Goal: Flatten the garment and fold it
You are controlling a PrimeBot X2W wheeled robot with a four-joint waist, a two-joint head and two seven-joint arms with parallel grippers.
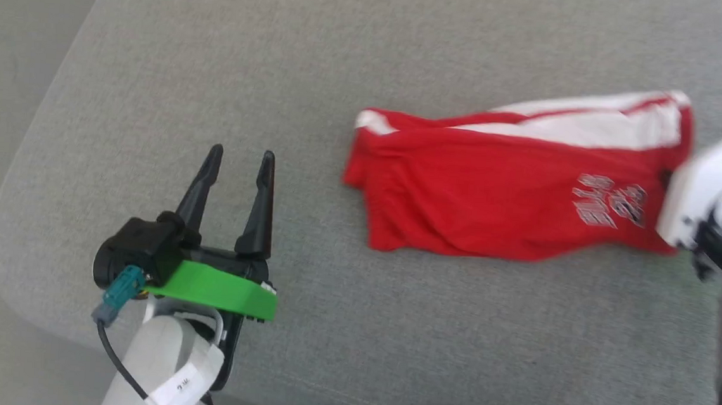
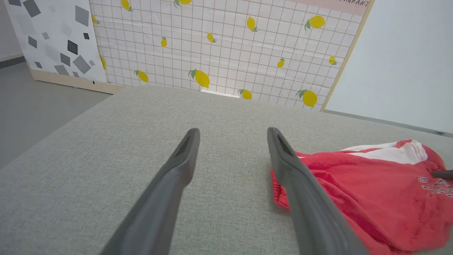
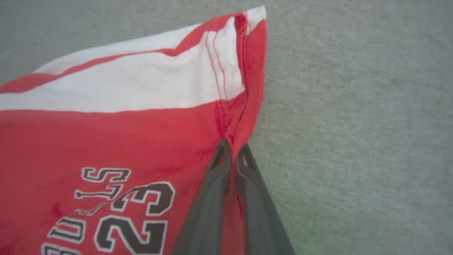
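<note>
One garment (image 1: 495, 193), two grippers (image 1: 242, 153) (image 3: 231, 148), one grey surface (image 1: 282, 63)

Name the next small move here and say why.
Probably carry the held hem of the shorts on to the right with the right gripper. The right gripper is shut on the hem beside the print, while the left hangs open over the bare grey surface, apart from the cloth; the shorts lie rumpled.
</note>
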